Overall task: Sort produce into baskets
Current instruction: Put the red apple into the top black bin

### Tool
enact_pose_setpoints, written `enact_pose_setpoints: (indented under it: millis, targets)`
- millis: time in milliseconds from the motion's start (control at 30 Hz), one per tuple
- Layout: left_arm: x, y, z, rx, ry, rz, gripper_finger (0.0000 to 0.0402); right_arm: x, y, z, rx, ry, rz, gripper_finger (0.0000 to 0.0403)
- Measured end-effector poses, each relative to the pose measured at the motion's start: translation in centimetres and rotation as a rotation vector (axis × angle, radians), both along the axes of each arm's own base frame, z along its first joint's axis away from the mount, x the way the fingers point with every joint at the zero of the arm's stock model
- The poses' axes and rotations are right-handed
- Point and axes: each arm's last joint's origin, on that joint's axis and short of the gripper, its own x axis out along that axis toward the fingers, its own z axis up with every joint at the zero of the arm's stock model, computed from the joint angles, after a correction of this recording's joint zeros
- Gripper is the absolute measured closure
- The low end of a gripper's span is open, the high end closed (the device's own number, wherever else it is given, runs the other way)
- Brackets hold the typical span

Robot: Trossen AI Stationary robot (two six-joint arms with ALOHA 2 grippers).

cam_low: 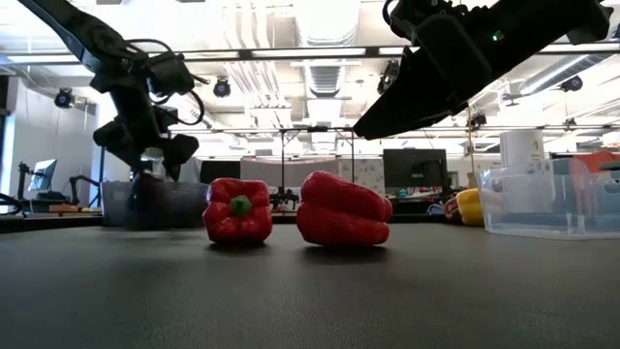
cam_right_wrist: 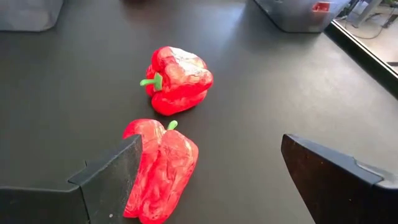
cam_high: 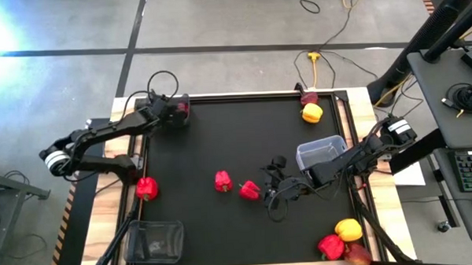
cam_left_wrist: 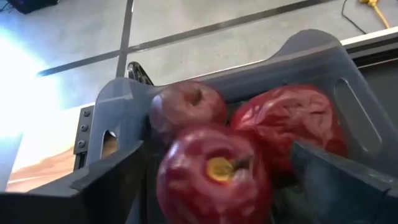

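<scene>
My left gripper point(cam_high: 176, 111) hangs open over the grey tub point(cam_left_wrist: 311, 56) at the table's far left corner. The tub holds three dark maroon fruits. One of them point(cam_left_wrist: 214, 180), stem end up, lies between my fingers, with a gap showing on each side. My right gripper point(cam_high: 276, 190) is open and empty, above the mat at mid-table. Just beside and below it lies a red bell pepper point(cam_right_wrist: 160, 168) on its side. A second red pepper point(cam_right_wrist: 179, 79) rests on the mat a little farther toward the table's left.
A third red pepper point(cam_high: 147, 187) lies at the mat's left edge. A clear tub point(cam_high: 322, 153) stands under my right arm, and a grey tub point(cam_high: 155, 240) stands near left. A yellow pepper point(cam_high: 312, 112) and a maroon fruit point(cam_high: 308, 98) sit far right. More produce point(cam_high: 346, 240) lies at the near right corner.
</scene>
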Motion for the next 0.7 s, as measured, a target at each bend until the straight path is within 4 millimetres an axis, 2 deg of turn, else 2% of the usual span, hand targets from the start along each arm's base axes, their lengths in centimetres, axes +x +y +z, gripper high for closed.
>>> enact_pose_setpoints:
  millis: [100, 200, 367, 533, 700]
  targets:
    - [-0.2, -0.2, 0.3, 0.005, -0.004, -0.003, 0.0008, -0.1, -0.1, 0.3, -0.007, -0.001, -0.007, 0.0026]
    - [-0.5, -0.7, 1.2, 0.018, -0.048, -0.025, 0.0006, 0.0, -0.5, 1.6, -0.034, -0.014, -0.057, 0.0026]
    - [-1.2, -2.4, 3.7, 0.031, -0.224, -0.153, 0.0005, 0.0, -3.1, 4.8, -0.074, 0.066, -0.170, 0.0026]
    - [-1.2, -5.8, 5.9, 0.020, -0.457, -0.401, 0.0004, -0.2, -7.8, 7.8, -0.091, 0.191, -0.328, 0.0026]
    - [-0.1, -9.9, 5.9, 0.025, -0.610, -0.653, 0.0004, -1.5, -14.9, 9.3, -0.061, 0.332, -0.542, 0.0026]
